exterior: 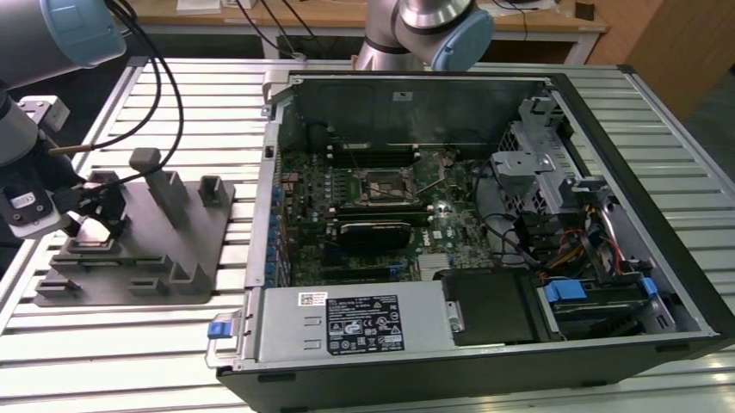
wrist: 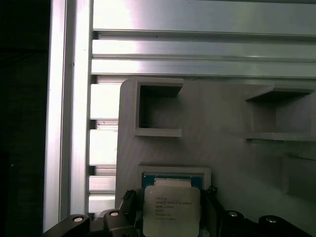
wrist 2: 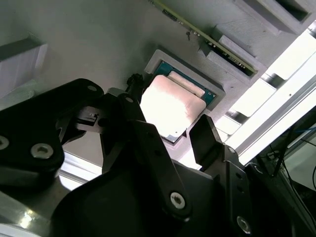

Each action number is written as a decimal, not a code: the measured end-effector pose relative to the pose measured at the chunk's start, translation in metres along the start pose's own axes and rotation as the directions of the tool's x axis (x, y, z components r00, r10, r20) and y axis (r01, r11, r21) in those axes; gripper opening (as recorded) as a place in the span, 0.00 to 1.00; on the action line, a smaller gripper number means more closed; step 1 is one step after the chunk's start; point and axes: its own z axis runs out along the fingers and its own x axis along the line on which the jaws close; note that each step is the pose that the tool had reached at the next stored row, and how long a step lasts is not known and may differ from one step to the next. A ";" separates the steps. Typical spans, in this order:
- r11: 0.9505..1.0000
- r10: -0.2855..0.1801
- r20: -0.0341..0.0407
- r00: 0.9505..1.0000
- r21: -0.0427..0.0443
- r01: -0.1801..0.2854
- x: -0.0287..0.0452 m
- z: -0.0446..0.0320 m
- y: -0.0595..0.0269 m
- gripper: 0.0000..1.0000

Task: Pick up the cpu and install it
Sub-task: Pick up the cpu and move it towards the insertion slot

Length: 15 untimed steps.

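My claw (wrist 2: 170, 117) stood over the grey fixture (exterior: 189, 258), jaws part open, one black finger (wrist 2: 205, 140) on each side of the cpu (wrist: 171, 210). Both wrist views showed the fingers just beside the chip's edges; I could not tell whether they touched it. The cpu lay flat, silver top up, in a shallow square recess of the fixture. The exterior view showed more: the fixture sat on a slatted metal table (exterior: 138, 361) at that view's left. At its right, an open computer case (exterior: 414, 112) held a green motherboard (exterior: 453, 228) with its socket (exterior: 385, 185), well apart from the chip.
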 end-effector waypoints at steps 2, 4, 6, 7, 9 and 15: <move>1.000 0.000 0.000 1.000 0.000 0.000 0.0000 0.0000 0.0000 0.65; 1.000 0.000 0.000 1.000 0.000 0.000 0.0000 0.0000 0.0000 0.63; 1.000 0.000 0.000 1.000 0.000 0.000 0.0000 0.0000 0.0000 0.57; 1.000 0.000 0.000 1.000 0.000 0.000 0.0000 0.0000 0.0000 0.55; 1.000 0.000 0.000 1.000 0.000 0.000 0.0000 0.0000 0.0000 0.55; 1.000 0.000 0.000 1.000 0.000 0.000 -0.0001 -0.0006 0.0001 0.55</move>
